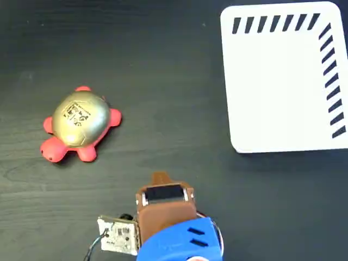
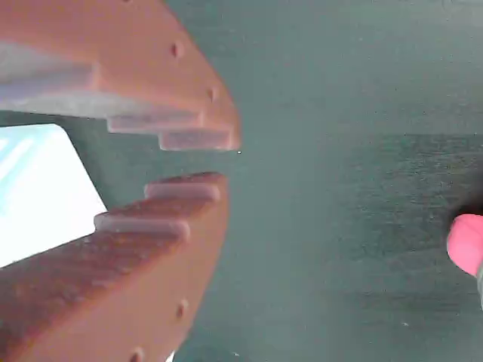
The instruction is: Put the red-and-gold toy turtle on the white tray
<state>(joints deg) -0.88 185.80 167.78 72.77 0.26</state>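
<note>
The red-and-gold toy turtle [image 1: 81, 122] lies on the dark table at the left of the fixed view, gold shell up. Only one red limb of the turtle [image 2: 468, 245] shows at the right edge of the wrist view. The white tray [image 1: 277, 81], with black stripes along its top and right edges, lies at the upper right. A corner of the tray [image 2: 38, 188] appears behind the jaws in the wrist view. My brown gripper [image 1: 159, 177] sits at the bottom centre, apart from both. Its jaws [image 2: 226, 162] stand shut to a narrow slit with nothing between them.
A small bare circuit board [image 1: 118, 235] with wires hangs at the left of the blue arm body [image 1: 182, 242] near the bottom edge. Dark wood-grain table [image 1: 174, 65] lies between turtle and tray.
</note>
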